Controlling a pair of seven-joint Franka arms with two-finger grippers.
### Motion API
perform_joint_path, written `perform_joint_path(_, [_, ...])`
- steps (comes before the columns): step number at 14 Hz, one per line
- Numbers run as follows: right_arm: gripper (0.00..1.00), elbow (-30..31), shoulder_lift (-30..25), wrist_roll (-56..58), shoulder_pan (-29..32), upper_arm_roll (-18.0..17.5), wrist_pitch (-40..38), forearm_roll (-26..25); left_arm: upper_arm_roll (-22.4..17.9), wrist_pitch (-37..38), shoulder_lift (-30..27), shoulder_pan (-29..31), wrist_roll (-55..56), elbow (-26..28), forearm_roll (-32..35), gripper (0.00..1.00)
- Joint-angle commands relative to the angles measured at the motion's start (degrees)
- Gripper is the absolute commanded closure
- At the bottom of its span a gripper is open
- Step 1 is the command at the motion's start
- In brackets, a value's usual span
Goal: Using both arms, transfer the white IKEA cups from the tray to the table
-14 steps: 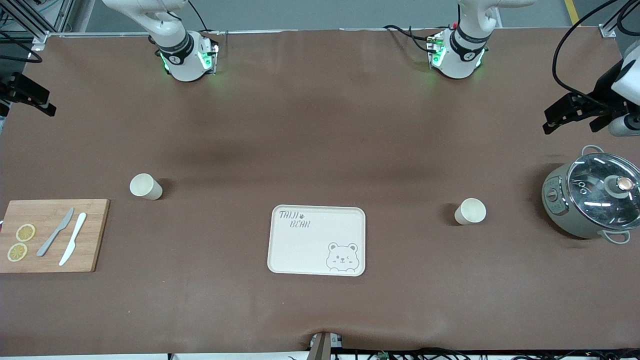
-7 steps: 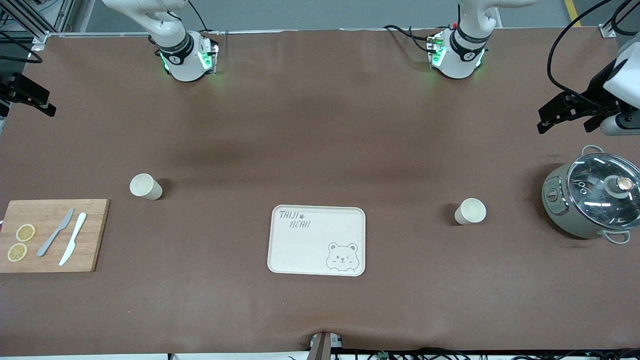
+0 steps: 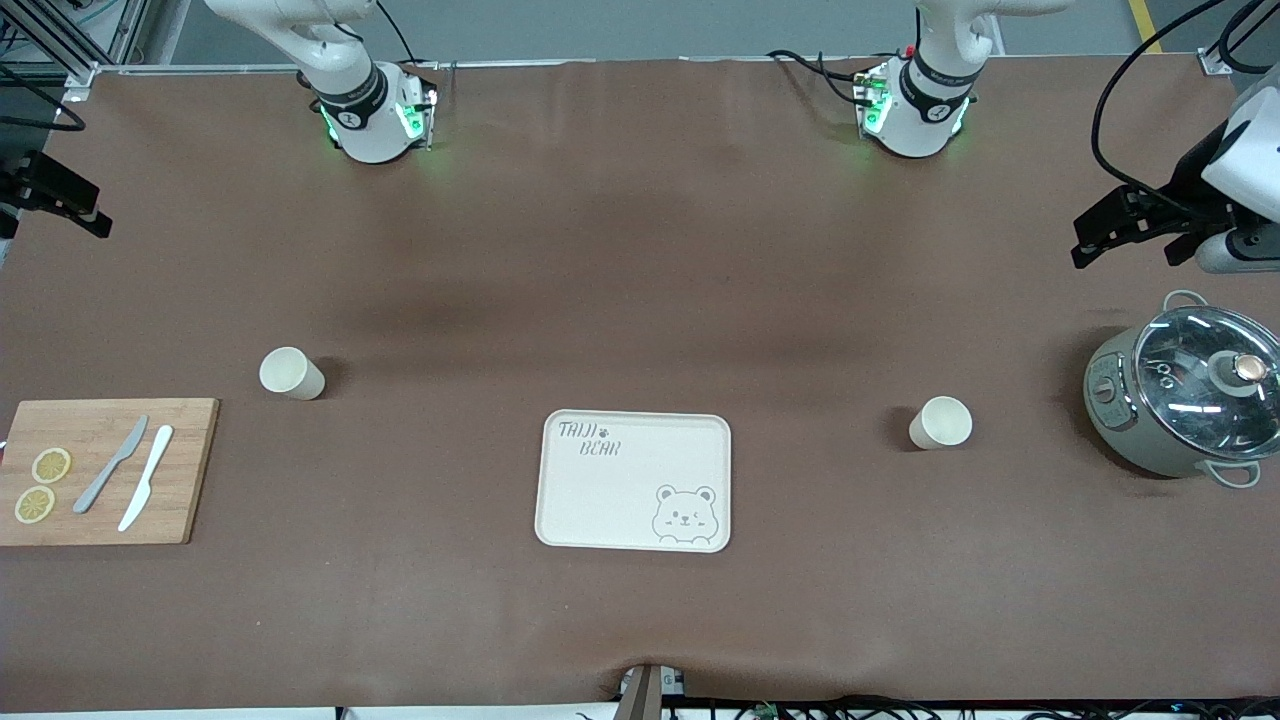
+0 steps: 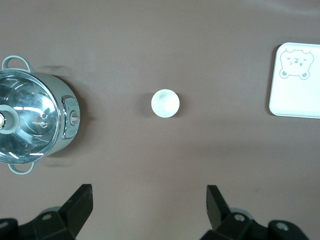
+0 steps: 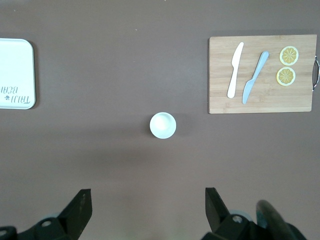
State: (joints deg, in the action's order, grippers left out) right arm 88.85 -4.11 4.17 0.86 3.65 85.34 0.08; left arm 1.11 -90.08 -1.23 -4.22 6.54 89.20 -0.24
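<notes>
Two white IKEA cups stand upright on the brown table. One cup is toward the right arm's end, beside the cutting board, and shows in the right wrist view. The other cup is between the tray and the pot, and shows in the left wrist view. My left gripper is open and empty, high over bare table by the pot. My right gripper is open and empty, high over the table's right-arm end. Neither gripper touches a cup.
A cream bear-print tray lies mid-table, nearer to the front camera than both cups. A wooden cutting board with two knives and lemon slices lies at the right arm's end. A glass-lidded pot stands at the left arm's end.
My left gripper has shifted a little toward the middle of the table. My right gripper has barely moved. Both cups stay where they were.
</notes>
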Motion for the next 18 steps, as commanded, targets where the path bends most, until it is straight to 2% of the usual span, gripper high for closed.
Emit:
perform_joint_path(1, [0.0, -0.61, 0.25, -0.57, 0.54, -0.39, 0.27, 1.06, 0.21, -0.28, 0.17, 0.36, 0.14, -0.25, -0.11, 0.0])
perform_joint_path(18, [0.0, -0.61, 0.25, -0.57, 0.54, -0.39, 0.27, 1.15, 0.3, -0.45, 0.88, 0.35, 0.23, -1.13, -0.03, 0.0])
